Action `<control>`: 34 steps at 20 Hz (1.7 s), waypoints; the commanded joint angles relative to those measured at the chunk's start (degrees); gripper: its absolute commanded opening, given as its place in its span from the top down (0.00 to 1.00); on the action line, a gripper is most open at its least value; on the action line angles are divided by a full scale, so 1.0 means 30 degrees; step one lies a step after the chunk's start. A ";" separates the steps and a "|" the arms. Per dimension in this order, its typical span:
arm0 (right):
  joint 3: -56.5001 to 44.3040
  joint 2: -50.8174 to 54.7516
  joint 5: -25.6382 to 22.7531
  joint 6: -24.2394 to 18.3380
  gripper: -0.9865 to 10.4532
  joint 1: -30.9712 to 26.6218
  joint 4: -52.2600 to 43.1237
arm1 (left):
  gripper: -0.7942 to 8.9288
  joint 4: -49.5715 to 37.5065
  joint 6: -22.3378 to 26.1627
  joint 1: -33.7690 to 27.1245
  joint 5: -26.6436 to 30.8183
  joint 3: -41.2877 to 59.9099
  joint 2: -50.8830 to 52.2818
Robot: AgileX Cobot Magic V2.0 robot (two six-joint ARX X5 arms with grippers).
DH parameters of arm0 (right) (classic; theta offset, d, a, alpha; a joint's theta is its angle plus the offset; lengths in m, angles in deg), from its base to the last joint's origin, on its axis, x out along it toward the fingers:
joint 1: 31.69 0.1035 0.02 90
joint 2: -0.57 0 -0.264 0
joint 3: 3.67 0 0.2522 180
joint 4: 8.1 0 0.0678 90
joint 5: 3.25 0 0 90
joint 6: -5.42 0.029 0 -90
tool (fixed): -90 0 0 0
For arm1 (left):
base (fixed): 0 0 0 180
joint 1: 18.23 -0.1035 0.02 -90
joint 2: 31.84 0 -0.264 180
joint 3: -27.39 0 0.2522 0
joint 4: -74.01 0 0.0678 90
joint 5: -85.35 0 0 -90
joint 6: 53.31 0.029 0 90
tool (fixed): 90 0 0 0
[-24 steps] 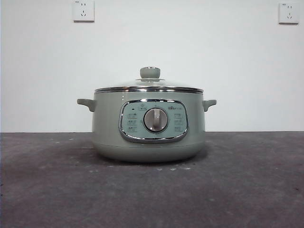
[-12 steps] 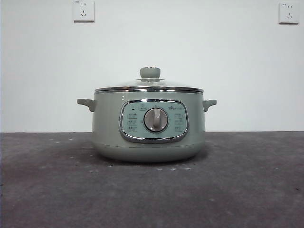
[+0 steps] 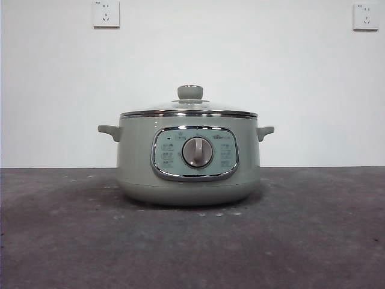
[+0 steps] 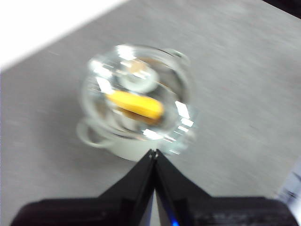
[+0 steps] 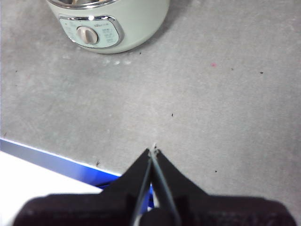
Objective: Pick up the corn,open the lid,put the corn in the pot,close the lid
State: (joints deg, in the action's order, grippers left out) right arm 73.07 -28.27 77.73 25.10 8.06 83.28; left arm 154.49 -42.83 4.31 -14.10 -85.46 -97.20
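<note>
The sage-green pot [image 3: 188, 159] stands mid-table with its glass lid [image 3: 188, 110] resting on it, green knob [image 3: 190, 92] upright. Seen from above in the blurred left wrist view, the yellow corn [image 4: 135, 104] lies inside the pot [image 4: 127, 148] under the lid [image 4: 136, 94]. My left gripper [image 4: 153, 152] hangs high and off to the side of the pot, shut and holding nothing. My right gripper [image 5: 152, 150] is shut over bare table, well away from the pot [image 5: 113, 23]. Neither gripper shows in the front view.
Grey table surface [image 3: 301, 241] spreads around the pot. Two wall sockets [image 3: 106, 13] sit high on the white wall behind. A blue-edged table border [image 5: 56, 162] lies near my right gripper.
</note>
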 commanded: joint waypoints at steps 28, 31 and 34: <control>-0.0124 0.0073 -0.0656 -0.0109 0.91 0.0015 0.0481 | 0.92 -2.0291 -0.2739 -0.7708 0.0240 3.2873 2.0669; -0.0124 0.0073 -0.0663 -0.0109 0.91 0.0015 0.0481 | 0.92 -1.9336 -0.2929 -0.7708 0.0321 3.2873 2.1704; -0.0124 0.0073 -0.0663 -0.0109 0.91 0.0015 0.0481 | 0.92 -1.9256 -0.3067 -0.7708 -0.0452 3.2866 2.1719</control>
State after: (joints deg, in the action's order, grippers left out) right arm 73.07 -28.27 76.03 25.10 8.06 83.28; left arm 96.97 -51.46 -18.61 -15.02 12.57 -32.18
